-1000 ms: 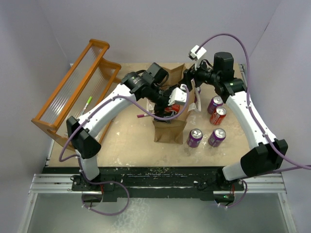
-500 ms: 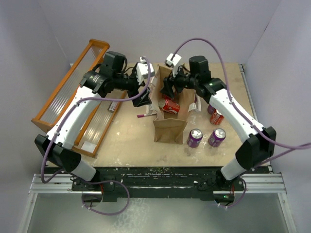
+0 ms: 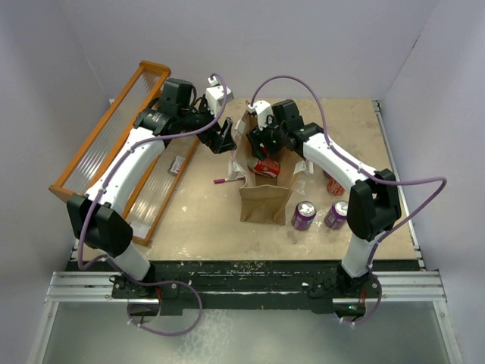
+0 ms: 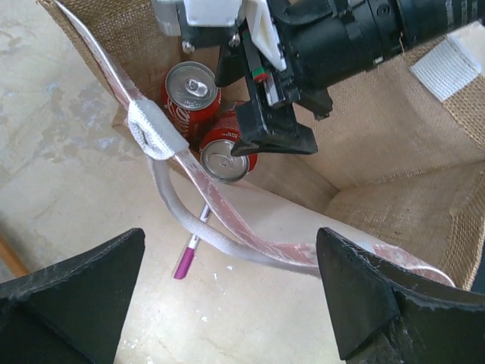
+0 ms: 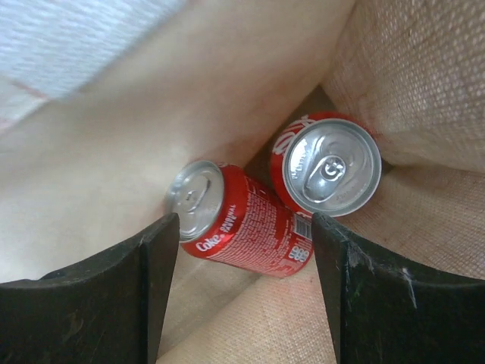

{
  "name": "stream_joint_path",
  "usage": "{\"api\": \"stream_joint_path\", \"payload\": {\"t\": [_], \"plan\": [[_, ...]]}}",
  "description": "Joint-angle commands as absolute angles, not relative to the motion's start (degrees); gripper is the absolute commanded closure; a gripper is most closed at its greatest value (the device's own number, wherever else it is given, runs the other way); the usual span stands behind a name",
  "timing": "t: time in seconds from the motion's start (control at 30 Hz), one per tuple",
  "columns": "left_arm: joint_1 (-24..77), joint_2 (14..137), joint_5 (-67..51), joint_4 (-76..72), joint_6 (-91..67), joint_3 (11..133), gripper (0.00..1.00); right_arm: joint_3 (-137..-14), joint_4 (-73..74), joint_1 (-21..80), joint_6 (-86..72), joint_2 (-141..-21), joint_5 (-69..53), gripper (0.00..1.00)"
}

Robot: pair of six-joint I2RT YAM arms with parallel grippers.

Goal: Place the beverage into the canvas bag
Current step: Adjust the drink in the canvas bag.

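two cans point(image 5: 331, 165) now in the bag point(image 4: 379, 136), just beneath the right claw point(image 5: 244, 224), spread and empty after release; left claw point(image 4: 229, 236) backed off alongside, spread wide; purple cans point(image 3: 304, 214) still to go

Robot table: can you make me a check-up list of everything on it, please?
Surface: tan table, whitish smears near the front edge.
Job's things: canvas bag upright and open; inside, a standing red can and a lying red can; purple cans stand outside, with a half-hidden red can partly covered by the right arm.
Clutter: purple pen left of the bag; orange rack at the left edge.
Grippers: left gripper open, empty, near the bag's white handle; right gripper open, empty, inside the bag, just above the cans.
Cables: purple cables loop off both arms; no snag seen.
Surroundings: pale walls; metal rail in front.
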State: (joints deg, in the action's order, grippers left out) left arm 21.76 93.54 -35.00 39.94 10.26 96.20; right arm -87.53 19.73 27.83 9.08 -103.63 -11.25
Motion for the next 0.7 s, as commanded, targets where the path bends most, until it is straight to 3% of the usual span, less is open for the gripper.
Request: {"api": "stream_joint_path", "payload": {"t": [0.0,0.4,0.67], "plan": [[21.4,95.57,-37.22,34.09,5.54,98.3,0.04,-90.02,19.69,28.77,7.55,-103.95,-6.87,0.28],[20.01,102.11,-38.84,31.47,3.36,100.91,0.06,-90.53,21.11,29.57,6.27,-105.99,-0.88,0.3],[19.98,105.59,-40.53,30.37,2.95,102.41,0.15,-91.14,23.12,28.34,7.06,-103.95,1.76,0.38]]}}
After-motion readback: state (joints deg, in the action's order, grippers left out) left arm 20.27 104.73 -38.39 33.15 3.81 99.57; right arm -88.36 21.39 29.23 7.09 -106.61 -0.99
